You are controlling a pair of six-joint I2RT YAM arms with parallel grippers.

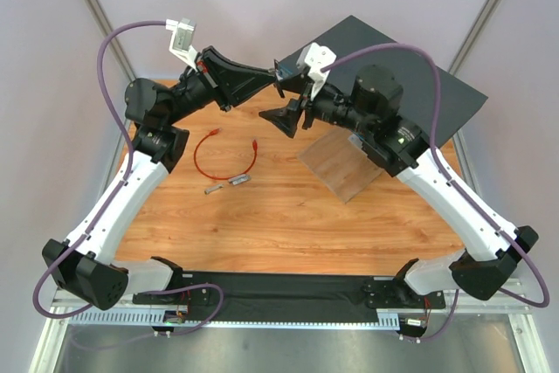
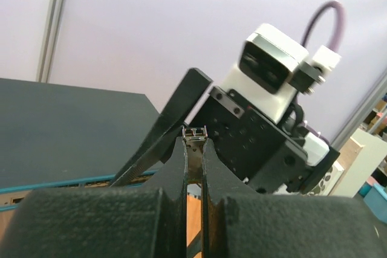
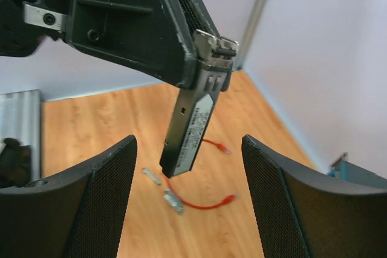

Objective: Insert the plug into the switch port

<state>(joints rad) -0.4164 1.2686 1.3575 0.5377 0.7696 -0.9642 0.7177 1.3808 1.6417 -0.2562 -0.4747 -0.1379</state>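
The thin red cable [image 1: 224, 162] lies loose on the wooden table, a red plug [image 1: 254, 142] at one end; both also show in the right wrist view, the cable [image 3: 202, 202] and the plug [image 3: 229, 198]. My left gripper [image 1: 272, 79] is raised above the table and shut on a long dark metal module [image 3: 190, 125], whose metal end [image 2: 195, 132] shows between the fingers. My right gripper [image 1: 275, 93] is open and faces the left one, its fingers [image 3: 97, 197] on either side of the module, apart from it. The dark switch box [image 2: 60, 131] shows a strip of ports [image 2: 78, 183] on its front face.
Two small grey metal stubs [image 1: 240, 180] lie beside the cable, also seen in the right wrist view [image 3: 172, 200]. The switch box [image 1: 419, 67] sits at the back right, partly under the right arm. A flat, see-through sheet lies in front of it.
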